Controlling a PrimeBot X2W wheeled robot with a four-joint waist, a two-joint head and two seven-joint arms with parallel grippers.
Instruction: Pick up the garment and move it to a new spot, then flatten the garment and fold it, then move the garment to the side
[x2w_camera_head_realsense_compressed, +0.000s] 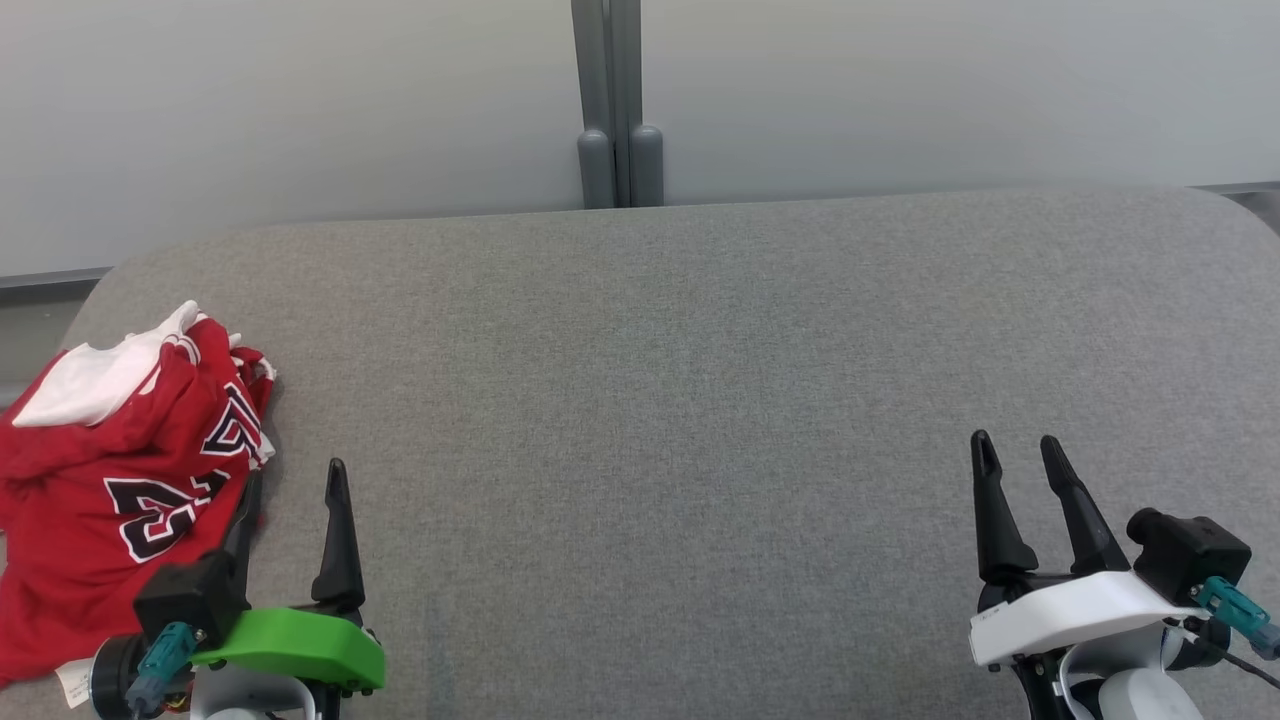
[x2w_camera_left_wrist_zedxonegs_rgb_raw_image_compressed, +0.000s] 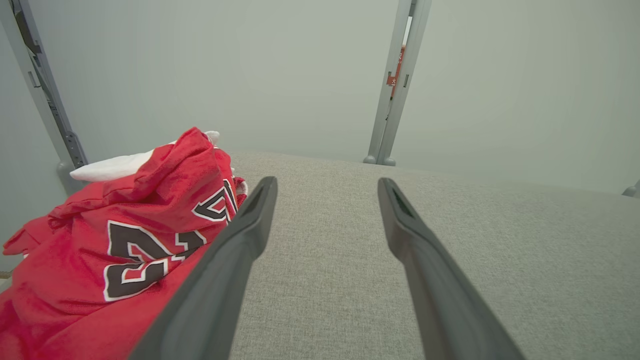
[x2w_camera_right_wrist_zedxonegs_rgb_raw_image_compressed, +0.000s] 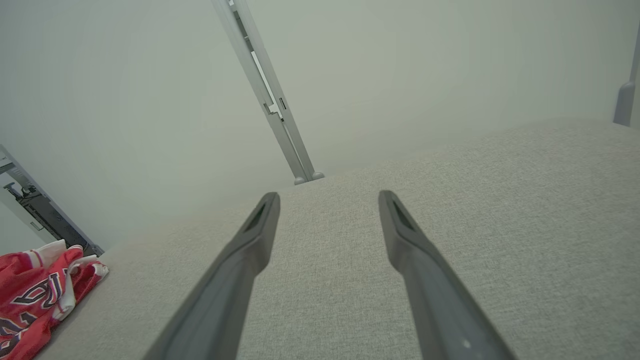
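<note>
A red jersey (x2w_camera_head_realsense_compressed: 110, 490) with black-and-white numbers and a white lining lies crumpled at the table's left edge. It rises as a heap (x2w_camera_left_wrist_zedxonegs_rgb_raw_image_compressed: 130, 235) left of my left fingers and sits small at the lower left of the right wrist view (x2w_camera_right_wrist_zedxonegs_rgb_raw_image_compressed: 35, 295). My left gripper (x2w_camera_head_realsense_compressed: 295, 480) stands open just right of the heap, its left finger (x2w_camera_head_realsense_compressed: 245, 520) against the cloth's edge, nothing between the fingers (x2w_camera_left_wrist_zedxonegs_rgb_raw_image_compressed: 325, 187). My right gripper (x2w_camera_head_realsense_compressed: 1020, 448) is open over bare table at the lower right (x2w_camera_right_wrist_zedxonegs_rgb_raw_image_compressed: 327, 200).
The grey fabric table (x2w_camera_head_realsense_compressed: 680, 400) has rounded far corners. A pale wall with a grey post (x2w_camera_head_realsense_compressed: 610, 100) stands right behind it. The jersey partly overhangs the table's left side.
</note>
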